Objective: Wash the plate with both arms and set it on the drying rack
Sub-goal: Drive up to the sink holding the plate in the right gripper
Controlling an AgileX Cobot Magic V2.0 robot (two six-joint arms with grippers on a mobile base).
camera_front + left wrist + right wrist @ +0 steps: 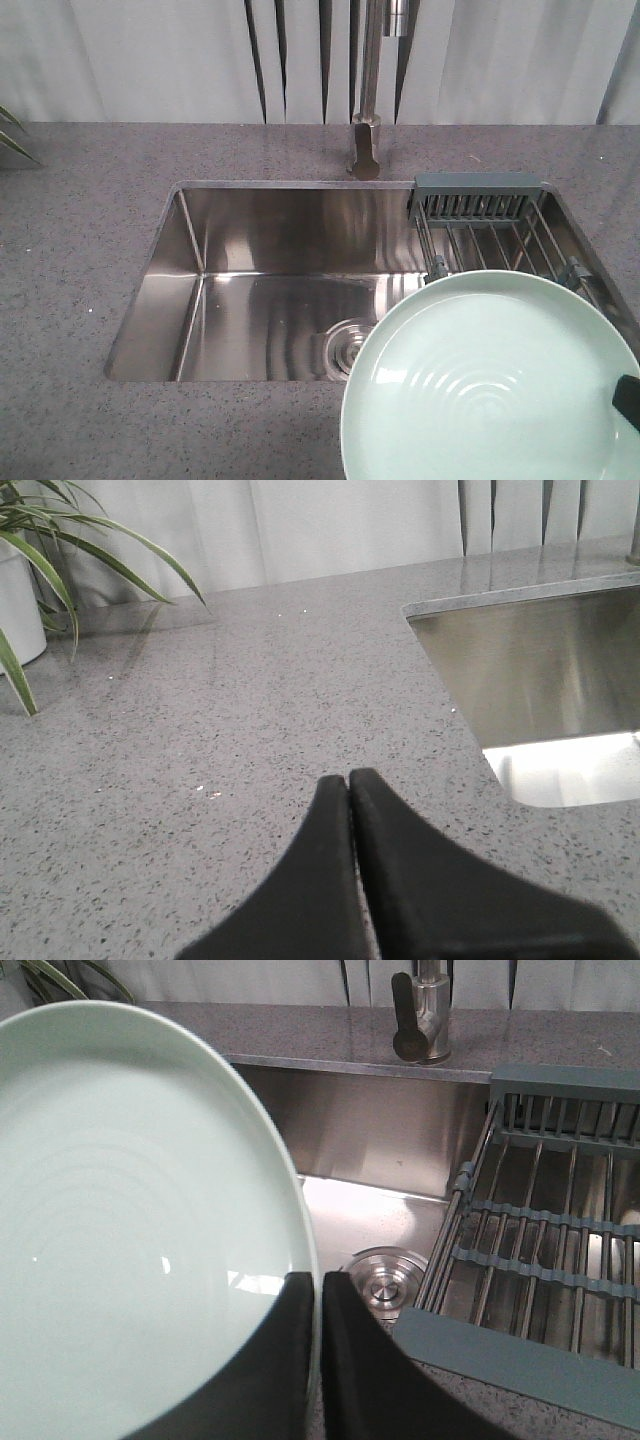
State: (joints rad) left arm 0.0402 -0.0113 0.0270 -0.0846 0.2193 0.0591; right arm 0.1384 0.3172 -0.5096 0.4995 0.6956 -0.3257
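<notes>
- Counter (80, 260): grey and speckled, wraps the sink on every side and runs back to pale curtains (150, 60).
- Sink (280, 225): shiny steel, sunk into the counter, with bright glare on its floor.
- Plate (490, 380): pale mint green, round, with a low rim and faint rings in the middle. Hangs in the air over the front right part of the sink, face up, and covers part of the near counter edge in the front view. Sits left of the rack in the right wrist view, apart from it and not resting on it.
- Drying rack (475, 185): thin metal wires with grey-blue end bars, spans the right end of the sink, nothing on its wires.
- Plant (60, 530): long green leaves over a white pot (18, 600), stands at the far left of the counter.
- Tap (366, 140): metal, rises from the counter behind the sink.
- Right gripper (320, 1282): black, clamped on the plate's right rim, one finger on each face of the plate.
- Left gripper (349, 780): black, fingers pressed together with nothing between them, over bare counter left of the sink; not touching the surface.
- Drain (347, 350): round metal strainer in the sink floor, just beside the plate's edge in the front view.
</notes>
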